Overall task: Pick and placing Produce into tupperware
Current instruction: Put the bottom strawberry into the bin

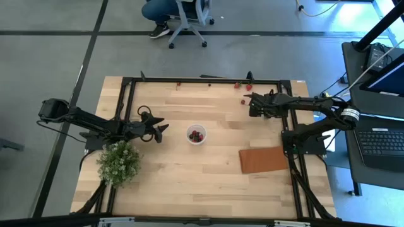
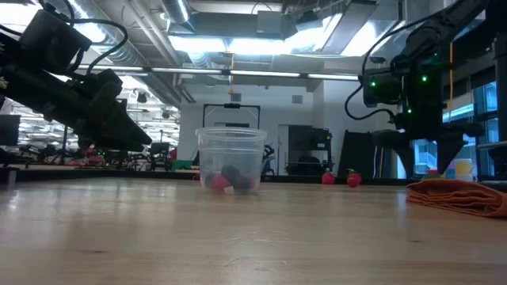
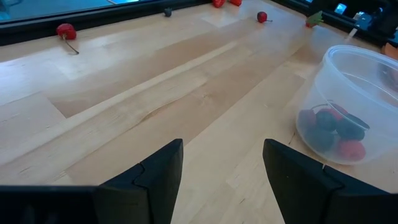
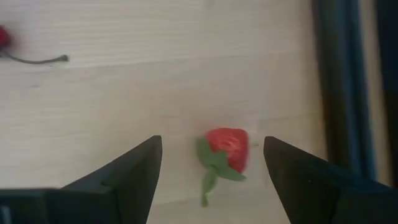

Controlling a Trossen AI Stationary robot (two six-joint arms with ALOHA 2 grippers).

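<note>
The cup [image 1: 196, 134] stood mid-counter [image 1: 208, 183] with a few red and dark berries [image 1: 196, 134] already inside, within reach of both arms. Just beside it the left end effector [image 1: 159, 131] waited with its jaws apart, holding nothing. Farther back, the right end effector [image 4: 211, 163] hung wide open over a small strawberry [image 4: 227, 149] (leaf pointing toward it), apparently lined up to straddle the fruit. More loose berries [image 1: 242, 85] lay near the far rail.

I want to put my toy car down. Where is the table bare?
Bare wood lies along the near edge, between the bush and the mat, below the cup. It is crowded at the far right corner: loose berries and the open right pincer.
</note>
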